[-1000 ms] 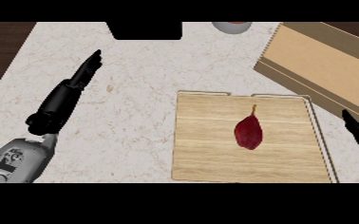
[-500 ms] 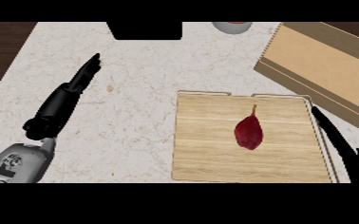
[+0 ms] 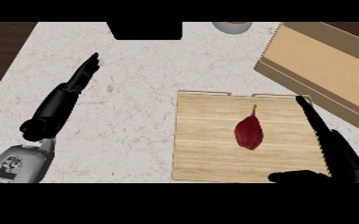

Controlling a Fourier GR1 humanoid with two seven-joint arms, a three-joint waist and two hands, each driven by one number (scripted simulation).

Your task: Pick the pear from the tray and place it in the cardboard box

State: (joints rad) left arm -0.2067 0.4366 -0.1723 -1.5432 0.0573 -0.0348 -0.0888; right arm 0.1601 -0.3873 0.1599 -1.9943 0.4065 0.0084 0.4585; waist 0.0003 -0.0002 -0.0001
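**Pear on tray, right hand open over tray's right edge**

On the tray (image 3: 210,156), right of centre, the pear (image 3: 249,131) is seen lying flat, its stem pointing to the far side. It is dark red and is touched by neither hand. The tray is a pale wooden board set on the marble counter (image 3: 140,99) at the near right.

At the tray's right edge the right hand (image 3: 328,144) is shown with fingers straight and pointing far, the thumb spread out to the left at the near edge. Nothing is held by it, and it is kept apart from the pear.

The box (image 3: 316,61) is placed at the far right, just beyond the tray's far right corner.

At the left the left hand (image 3: 67,99) is held over the counter with fingers straight, nothing in it, well apart from the tray.
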